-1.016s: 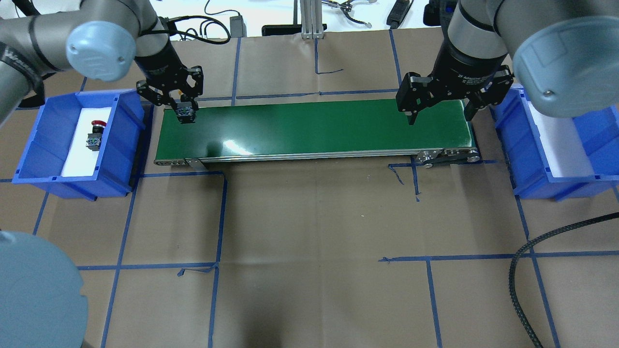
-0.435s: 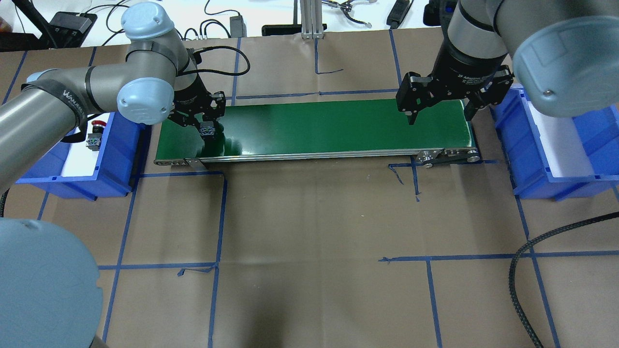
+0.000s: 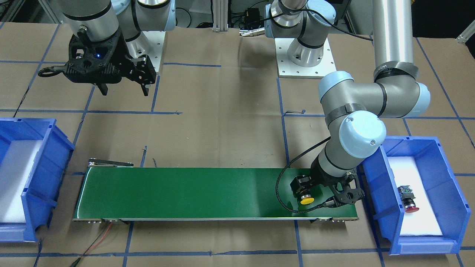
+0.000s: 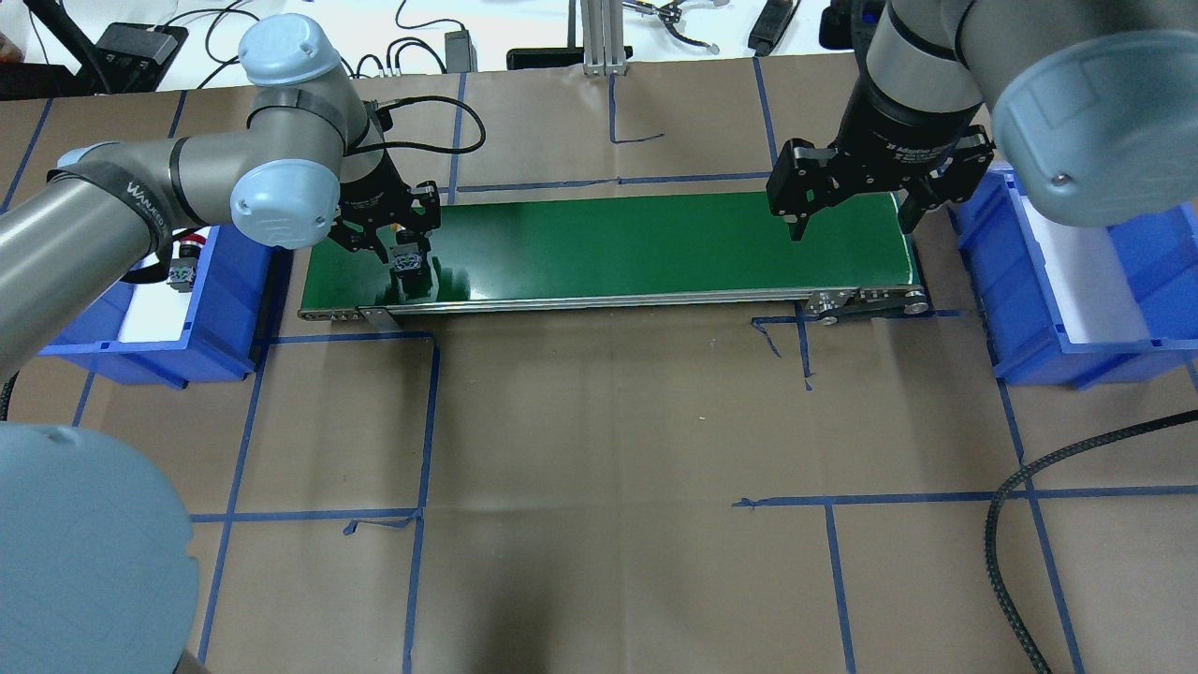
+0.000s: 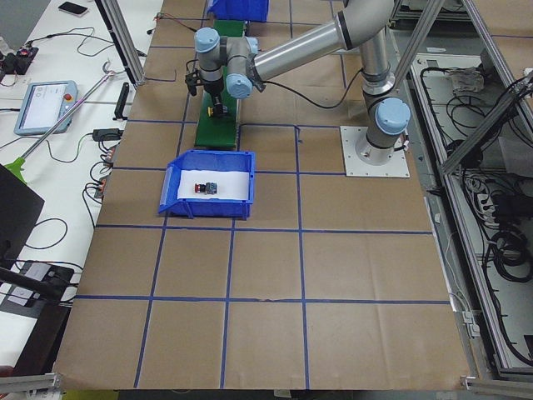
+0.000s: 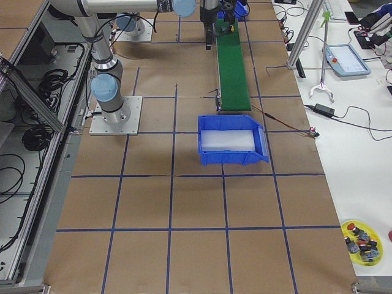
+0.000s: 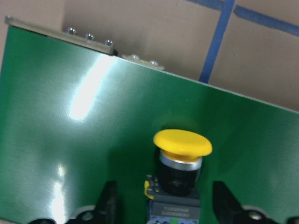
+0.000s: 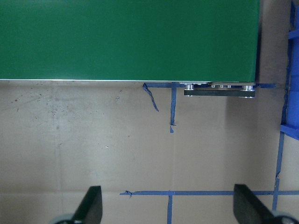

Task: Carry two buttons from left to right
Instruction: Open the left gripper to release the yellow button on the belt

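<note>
One yellow button (image 7: 182, 145) lies on the green belt (image 7: 70, 74); the left hand (image 7: 164, 191), open and empty, should lift away.

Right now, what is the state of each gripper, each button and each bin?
left gripper, open, fingers either side of the yellow button, not touching it
yellow button, resting on the green belt's left end
red button, lying in the left bin
right gripper, open, holding nothing, over the table beside the belt's right end
right bin, holds no button
</note>
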`<move>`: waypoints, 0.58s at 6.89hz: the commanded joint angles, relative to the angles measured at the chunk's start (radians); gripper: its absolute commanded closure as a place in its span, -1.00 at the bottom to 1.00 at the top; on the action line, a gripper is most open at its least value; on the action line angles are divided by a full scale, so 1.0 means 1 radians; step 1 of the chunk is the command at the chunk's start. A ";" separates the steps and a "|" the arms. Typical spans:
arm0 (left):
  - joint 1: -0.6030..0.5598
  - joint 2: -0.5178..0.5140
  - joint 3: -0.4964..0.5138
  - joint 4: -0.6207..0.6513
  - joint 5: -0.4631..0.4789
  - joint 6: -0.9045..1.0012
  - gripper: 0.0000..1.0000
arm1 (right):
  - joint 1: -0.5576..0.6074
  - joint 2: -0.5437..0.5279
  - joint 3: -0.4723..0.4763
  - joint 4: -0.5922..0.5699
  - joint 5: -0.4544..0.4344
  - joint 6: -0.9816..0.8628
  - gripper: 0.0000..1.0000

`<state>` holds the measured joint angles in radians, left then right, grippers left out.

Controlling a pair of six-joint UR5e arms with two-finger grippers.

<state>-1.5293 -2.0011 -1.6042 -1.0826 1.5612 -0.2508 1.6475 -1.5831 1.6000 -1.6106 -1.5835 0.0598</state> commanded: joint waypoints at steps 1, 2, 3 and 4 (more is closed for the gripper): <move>0.009 0.047 0.062 -0.087 -0.003 0.010 -0.99 | 0.000 0.000 -0.002 0.000 0.000 0.000 -1.00; 0.011 0.079 0.123 -0.194 -0.003 0.027 -0.99 | 0.000 0.000 -0.002 0.000 0.000 0.002 -1.00; 0.012 0.100 0.197 -0.321 0.002 0.077 -0.99 | 0.000 0.000 -0.002 0.000 0.000 0.002 -1.00; 0.011 0.108 0.267 -0.423 0.000 0.080 -0.99 | 0.000 0.000 -0.002 0.000 0.000 0.002 -1.00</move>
<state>-1.5185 -1.9103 -1.4210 -1.3757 1.5613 -0.1903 1.6475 -1.5830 1.5985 -1.6107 -1.5831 0.0612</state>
